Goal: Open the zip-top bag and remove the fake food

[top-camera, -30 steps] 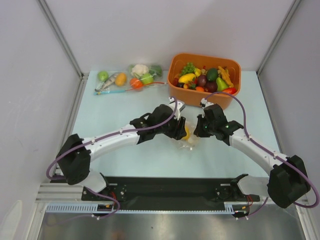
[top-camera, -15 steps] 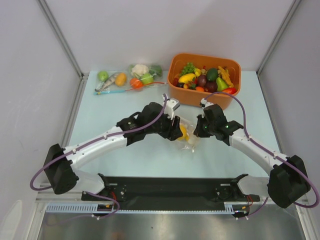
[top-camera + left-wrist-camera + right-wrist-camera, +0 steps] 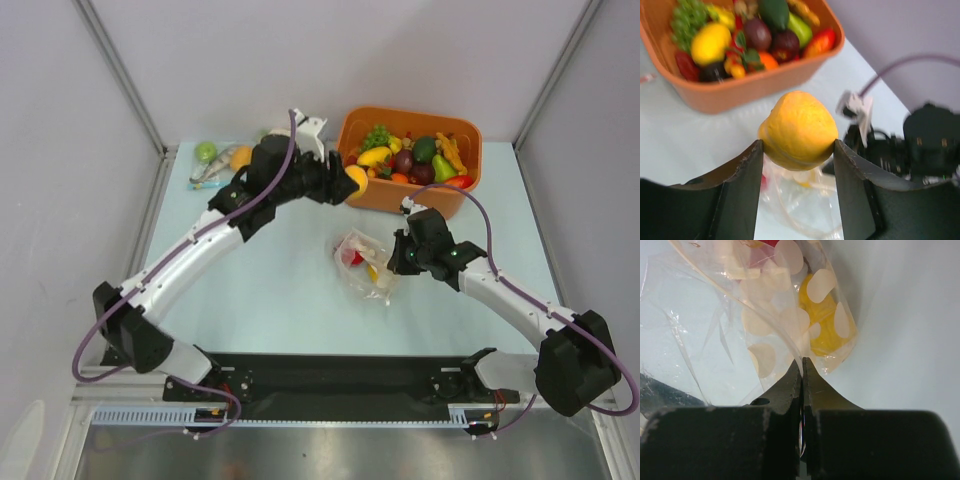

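Note:
The clear zip-top bag (image 3: pixel 362 265) lies mid-table with a red fruit (image 3: pixel 352 257) and a yellow fruit (image 3: pixel 373 272) still inside; the yellow one shows in the right wrist view (image 3: pixel 826 325). My right gripper (image 3: pixel 394 262) is shut on the bag's edge (image 3: pixel 790 340) and pins it. My left gripper (image 3: pixel 350 184) is shut on a yellow-orange fruit (image 3: pixel 798 130) and holds it raised beside the orange bin's left wall, above and away from the bag (image 3: pixel 800 200).
An orange bin (image 3: pixel 360 192) full of mixed fake produce stands at the back right, also in the left wrist view (image 3: pixel 740 92). Other filled clear bags (image 3: pixel 225 165) lie at the back left, partly behind my left arm. Grey walls enclose the table.
My left gripper has pulled a yellow-orange fruit out of the bag and lifted it back and left toward the bin. The right gripper has stayed shut on the bag.

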You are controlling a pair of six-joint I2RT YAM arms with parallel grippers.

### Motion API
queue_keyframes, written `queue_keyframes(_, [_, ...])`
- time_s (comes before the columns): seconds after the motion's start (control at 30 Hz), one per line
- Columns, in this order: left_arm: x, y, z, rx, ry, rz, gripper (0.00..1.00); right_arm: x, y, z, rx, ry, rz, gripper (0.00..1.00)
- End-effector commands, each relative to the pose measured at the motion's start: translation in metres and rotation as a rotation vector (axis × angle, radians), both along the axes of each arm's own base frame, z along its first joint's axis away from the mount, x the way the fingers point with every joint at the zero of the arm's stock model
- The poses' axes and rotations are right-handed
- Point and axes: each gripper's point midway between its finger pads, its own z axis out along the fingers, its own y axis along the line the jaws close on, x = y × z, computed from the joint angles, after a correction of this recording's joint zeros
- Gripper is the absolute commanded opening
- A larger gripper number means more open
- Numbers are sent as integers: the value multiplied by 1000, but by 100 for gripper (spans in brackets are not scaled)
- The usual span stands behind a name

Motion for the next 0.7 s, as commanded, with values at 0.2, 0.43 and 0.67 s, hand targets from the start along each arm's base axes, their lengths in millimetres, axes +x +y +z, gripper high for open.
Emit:
queue_keyframes(0.2, [115,-13,2,74,-84,151,0,1,1,11,10,-35,2,0])
queue_keyframes(0.43, [171,-26,-2,78,-119,240,0,0,0,16,13,-44,4,0])
queue_keyframes(0.67, [208,-23,-30,102,-87,321,0,1,1,18,19,-46,4,0])
